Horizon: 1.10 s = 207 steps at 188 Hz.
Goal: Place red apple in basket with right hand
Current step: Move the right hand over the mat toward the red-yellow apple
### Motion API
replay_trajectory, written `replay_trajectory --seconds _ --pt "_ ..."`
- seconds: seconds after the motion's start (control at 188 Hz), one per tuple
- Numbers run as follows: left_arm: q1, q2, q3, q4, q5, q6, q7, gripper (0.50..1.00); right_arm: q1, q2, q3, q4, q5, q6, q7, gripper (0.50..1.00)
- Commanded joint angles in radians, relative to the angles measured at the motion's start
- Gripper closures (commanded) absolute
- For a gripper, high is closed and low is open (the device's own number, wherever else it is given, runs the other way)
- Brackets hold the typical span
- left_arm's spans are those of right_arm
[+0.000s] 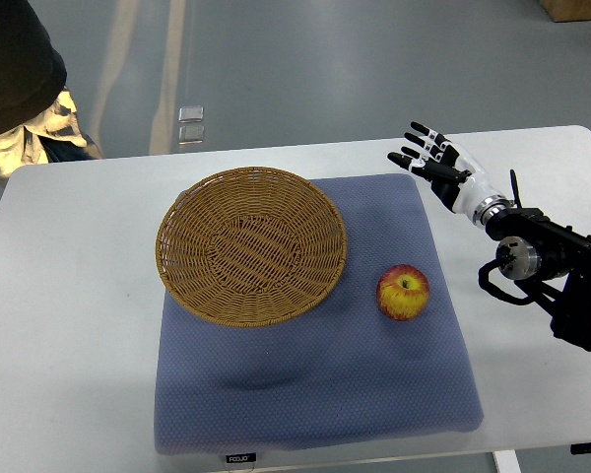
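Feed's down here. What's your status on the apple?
Right hand open, fingers spread, clear of apple. Apple on blue mat, beside empty basket. Path clear.

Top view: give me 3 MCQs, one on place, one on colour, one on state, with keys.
1. Where is the apple relative to the basket?
A. inside it
B. on the cloth, to its right in the picture
C. on bare table, above it

2. What colour is the cloth?
A. blue
B. green
C. white

3. What state is the right hand in?
A. shut on the apple
B. open, holding nothing
C. resting in the basket

Key: 1 B, the apple lies on the cloth outside the rim. 2 A, the cloth is blue on the white table. 3 B, its fingers are spread, well clear of the apple.
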Motion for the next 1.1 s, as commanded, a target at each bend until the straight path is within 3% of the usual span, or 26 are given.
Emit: replay_trajectory --seconds 0.0,0.383,0.441,0.489,0.495,0.548,0.601,0.606,0.707,0.713,0.809,1.096 --pt "0.002 0.0 -0.002 0.0 0.0 0.0 0.0 0.5 -0.001 0.0 0.0 0.001 -0.018 0.001 0.0 0.576" --pt "0.0 0.0 -0.002 0.0 0.0 0.0 0.0 0.5 0.002 0.0 -0.002 0.002 -0.096 0.035 -0.002 0.576" --pt "0.0 0.0 -0.002 0.0 0.0 0.0 0.0 0.5 -0.001 -0.005 -0.003 0.007 -0.177 0.097 -0.003 0.579" --pt "0.0 0.0 -0.002 0.0 0.0 0.0 0.0 0.5 -0.001 -0.005 -0.003 0.007 -0.178 0.098 -0.003 0.579" --pt "0.0 0.0 -0.002 0.0 0.0 0.0 0.0 0.5 -0.003 -0.011 -0.003 0.008 -0.241 0.139 -0.003 0.579" --pt "0.0 0.0 -0.002 0.0 0.0 0.0 0.0 0.5 -0.003 -0.029 -0.003 0.013 -0.306 0.179 -0.002 0.579" --pt "0.0 0.0 -0.002 0.0 0.0 0.0 0.0 0.5 -0.003 -0.029 -0.003 0.013 -0.306 0.179 -0.002 0.579" --pt "0.0 0.0 -0.002 0.0 0.0 0.0 0.0 0.5 0.0 -0.049 -0.003 0.016 -0.361 0.212 -0.002 0.579" --pt "0.0 0.0 -0.002 0.0 0.0 0.0 0.0 0.5 0.005 -0.066 -0.003 0.021 -0.402 0.248 0.0 0.579" --pt "0.0 0.0 -0.002 0.0 0.0 0.0 0.0 0.5 0.008 -0.083 -0.003 0.024 -0.435 0.283 0.0 0.579" --pt "0.0 0.0 -0.003 0.002 0.0 0.0 0.0 0.5 0.035 -0.14 -0.006 0.059 -0.494 0.34 0.001 0.579" --pt "0.0 0.0 -0.002 0.003 0.0 0.0 0.0 0.5 0.144 -0.304 -0.098 0.212 -0.734 0.394 0.017 0.579"
